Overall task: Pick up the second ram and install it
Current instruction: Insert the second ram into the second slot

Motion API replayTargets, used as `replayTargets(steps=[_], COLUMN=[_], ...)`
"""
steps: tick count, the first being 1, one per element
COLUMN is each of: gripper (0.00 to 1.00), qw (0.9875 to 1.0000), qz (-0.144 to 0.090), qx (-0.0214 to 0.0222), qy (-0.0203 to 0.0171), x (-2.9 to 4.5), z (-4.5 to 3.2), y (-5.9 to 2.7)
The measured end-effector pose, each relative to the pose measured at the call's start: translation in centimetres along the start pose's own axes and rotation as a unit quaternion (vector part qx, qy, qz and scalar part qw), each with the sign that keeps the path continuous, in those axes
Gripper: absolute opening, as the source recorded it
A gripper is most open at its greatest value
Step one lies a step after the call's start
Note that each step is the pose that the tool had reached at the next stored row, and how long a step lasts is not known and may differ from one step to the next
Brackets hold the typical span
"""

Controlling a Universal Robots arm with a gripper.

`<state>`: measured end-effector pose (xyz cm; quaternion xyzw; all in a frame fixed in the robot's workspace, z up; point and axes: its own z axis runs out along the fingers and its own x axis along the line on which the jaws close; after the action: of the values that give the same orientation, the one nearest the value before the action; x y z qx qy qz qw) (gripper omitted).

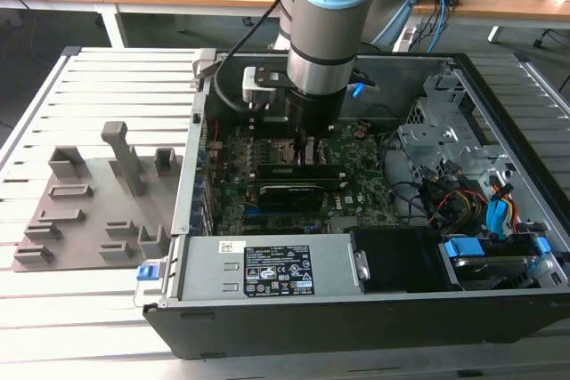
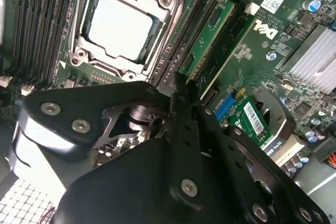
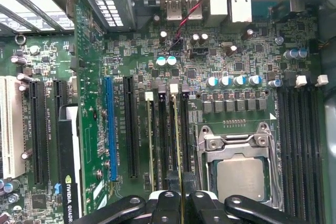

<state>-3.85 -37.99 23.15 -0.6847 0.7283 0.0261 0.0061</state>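
Note:
My gripper reaches down into the open computer case, over the memory slots beside the CPU socket. In the first wrist view the black fingers are closed tightly on the top edge of the second ram. This thin green stick stands upright in a slot with a white latch at its far end. The second wrist view shows the green face of this ram running away from the gripper along the slot next to the socket. Another stick stands in a slot nearby.
A black graphics card lies across the motherboard close to my gripper. The grey holder tray sits outside the case at the exterior view's left. A power supply fills the near edge, with cables and drive cage to the right.

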Motion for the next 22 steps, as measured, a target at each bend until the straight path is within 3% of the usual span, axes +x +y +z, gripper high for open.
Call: replayTargets(steps=[6,22], gripper=[0.13,0.13], qw=[1.0,1.0], qz=[0.0,0.002], qx=[0.0001,0.0003], qy=[-0.0018,-0.0017], x=[0.03,0.15], z=[0.39,0.72], y=[0.02,0.19])
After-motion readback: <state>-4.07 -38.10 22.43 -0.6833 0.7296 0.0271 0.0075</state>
